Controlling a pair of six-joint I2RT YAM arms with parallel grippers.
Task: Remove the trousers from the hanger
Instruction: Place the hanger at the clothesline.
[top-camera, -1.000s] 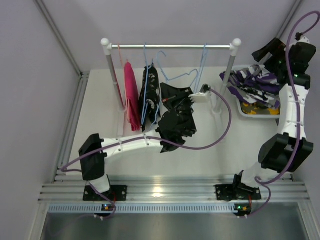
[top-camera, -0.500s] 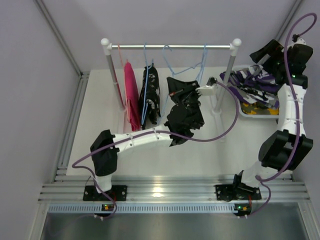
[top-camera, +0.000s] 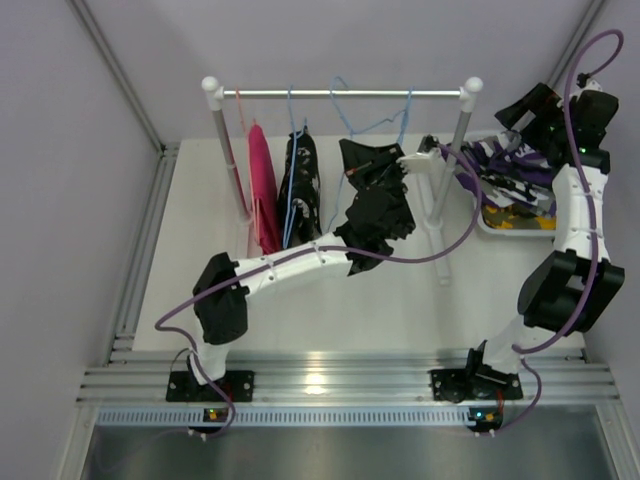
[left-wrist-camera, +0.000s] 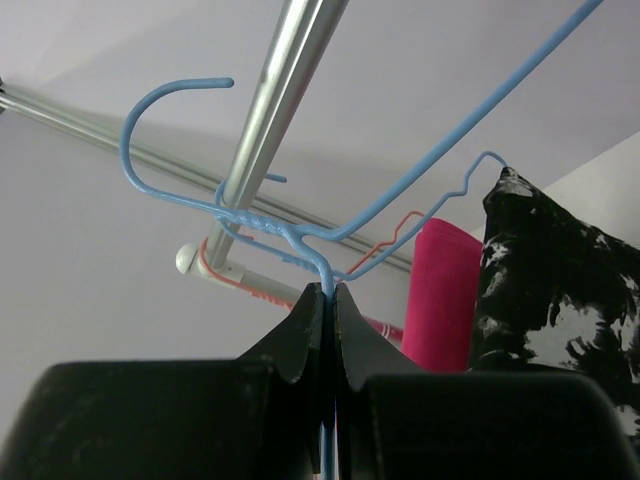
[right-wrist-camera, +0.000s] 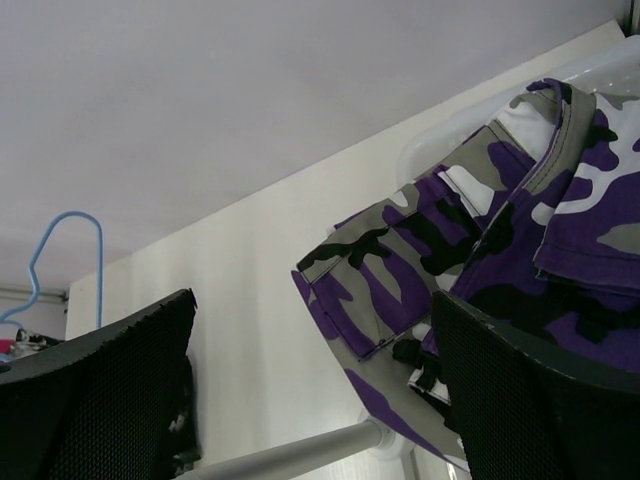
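Observation:
My left gripper (top-camera: 372, 160) is shut on the wire of an empty blue hanger (top-camera: 365, 122), holding it up by the rail (top-camera: 340, 94). The left wrist view shows its jaws (left-wrist-camera: 328, 292) pinched on that hanger (left-wrist-camera: 300, 235), whose hook is beside a metal rod (left-wrist-camera: 280, 110). Plain pink trousers (top-camera: 263, 190) and black-and-white print trousers (top-camera: 300, 190) hang on the rail to the left. My right gripper (top-camera: 530, 105) is open and empty over the purple camouflage trousers (top-camera: 510, 165), with the yellow-olive pair (top-camera: 520, 212) beside them. The right wrist view (right-wrist-camera: 312, 300) shows the purple pair (right-wrist-camera: 480, 240).
A white tray (top-camera: 490, 228) at the right holds the two camouflage pairs. The rack's right post (top-camera: 452, 160) stands between the left gripper and the tray. Another blue hanger carries the print trousers, a red one the pink. Grey walls close in on three sides.
My left arm has swung right and toward the rail, carrying the empty blue hanger up with it. The right arm has barely moved.

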